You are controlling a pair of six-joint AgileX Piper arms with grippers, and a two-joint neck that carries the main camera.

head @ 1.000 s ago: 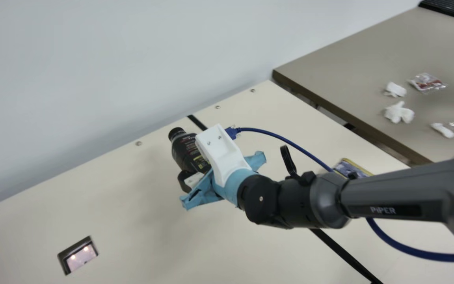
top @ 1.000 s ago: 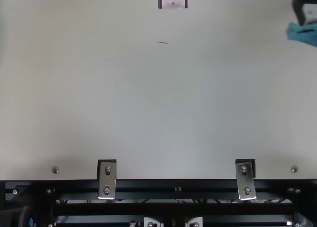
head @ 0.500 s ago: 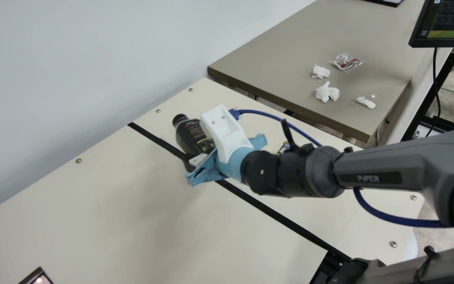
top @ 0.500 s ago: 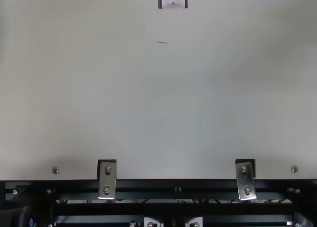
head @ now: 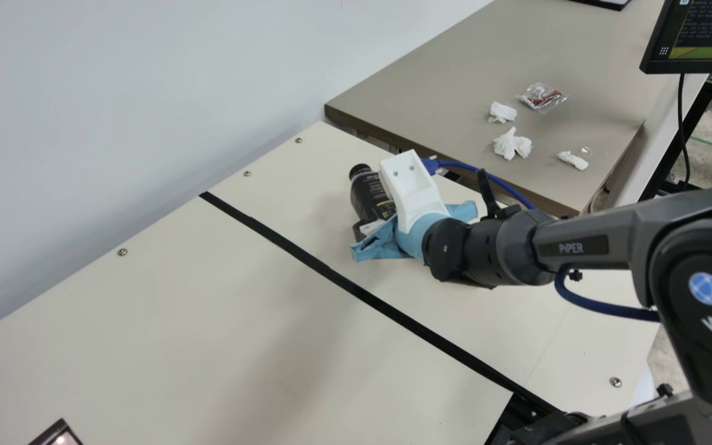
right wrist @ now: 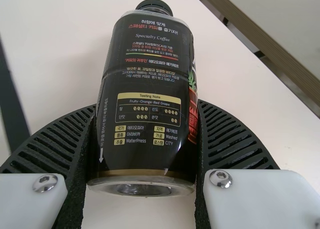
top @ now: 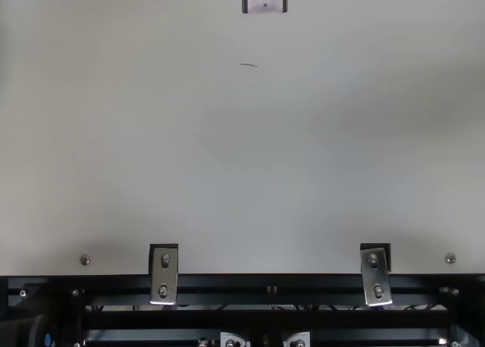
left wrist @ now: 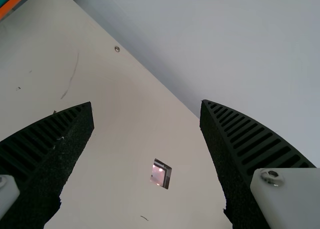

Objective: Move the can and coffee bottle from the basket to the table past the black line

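My right gripper [head: 369,228] is shut on the black coffee bottle [head: 369,194], which tilts above the table on the far side of the black line [head: 343,282], toward the brown desk. In the right wrist view, the fingers of the right gripper [right wrist: 146,108] press the bottle [right wrist: 145,154] from both sides, cap pointing away, with the black line [right wrist: 9,99] at one edge. My left gripper [left wrist: 146,103] stands open with nothing between its fingers, above the cream table [left wrist: 115,139].
A wall [head: 115,111] runs along the table's edge. Beyond the table is a brown desk [head: 442,80] with white crumpled pieces [head: 512,144] and a clear packet [head: 541,97]. A teal and orange object [left wrist: 15,1] shows in a corner of the left wrist view.
The neck camera has turned. My right arm has carried the bottle across the black line toward the brown desk, and its gripper has left the top view's upper right corner.
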